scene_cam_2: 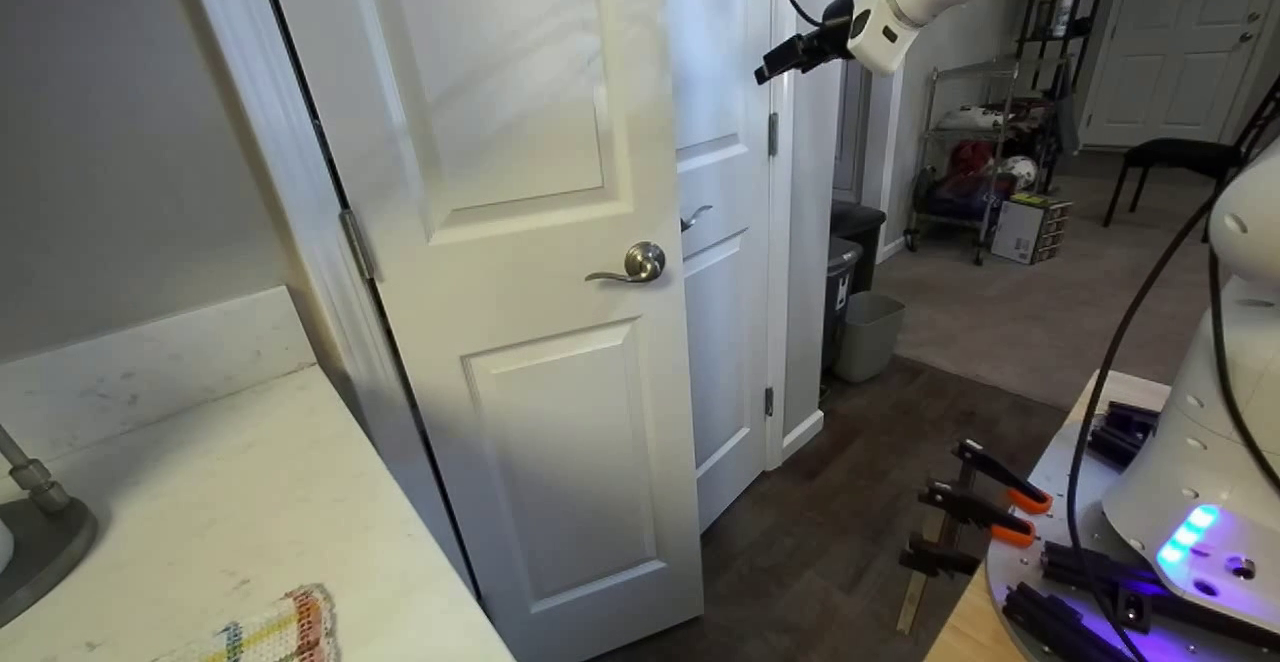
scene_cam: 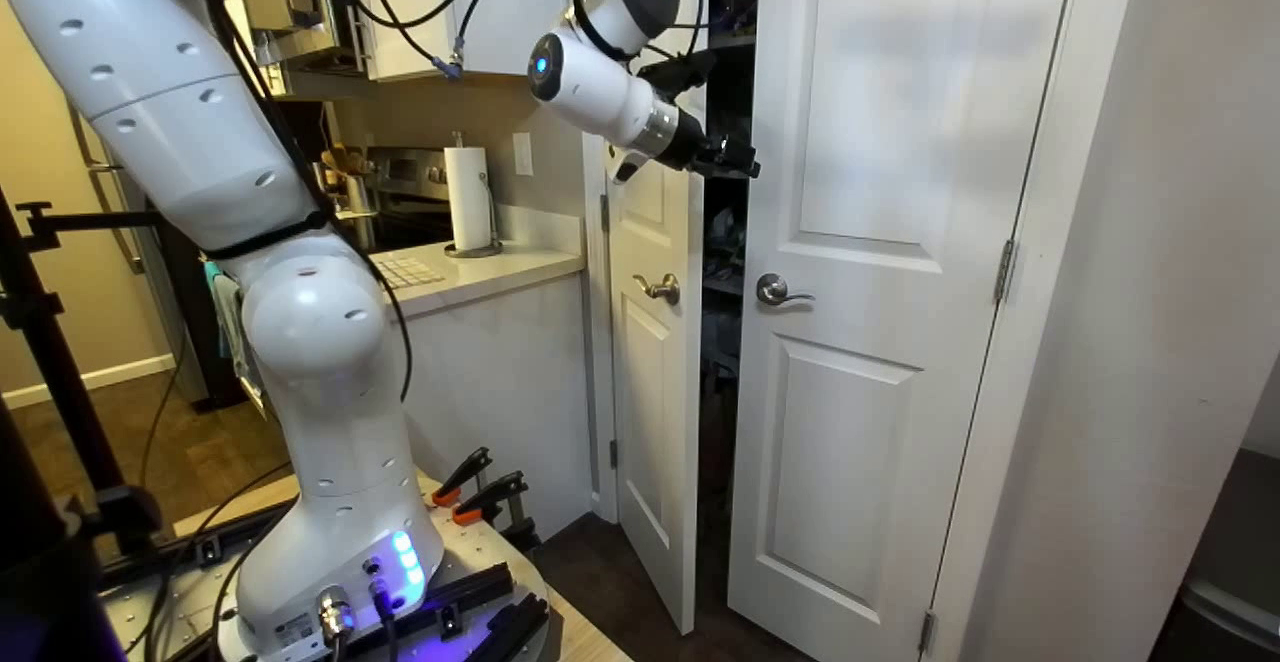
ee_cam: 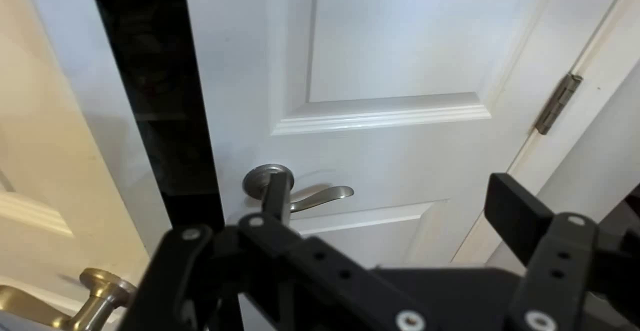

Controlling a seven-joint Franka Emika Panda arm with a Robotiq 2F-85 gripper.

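Observation:
My gripper (ee_cam: pixel 389 186) is open and empty in the wrist view, its black fingers spread wide. It also shows in both exterior views (scene_cam: pixel 745 157) (scene_cam_2: pixel 768 72), above handle height and apart from the handles. A white panelled door (scene_cam: pixel 870 292) stands slightly ajar in front of it. Its silver lever handle (ee_cam: pixel 325 198) is partly hidden behind the left finger in the wrist view; it also shows in an exterior view (scene_cam: pixel 775 290). A second white door (scene_cam_2: pixel 560 292) stands open at an angle, with its own lever handle (scene_cam_2: pixel 643 262). A dark gap (ee_cam: pixel 165 136) separates the doors.
Dim shelves (scene_cam: pixel 722 287) show through the gap. A white counter (scene_cam: pixel 510 272) with a paper towel roll (scene_cam: pixel 467 197) stands beside the hinged side of the second door. Black and orange clamps (scene_cam_2: pixel 985 512) hold the robot's base. Bins (scene_cam_2: pixel 868 337) stand beyond the doors.

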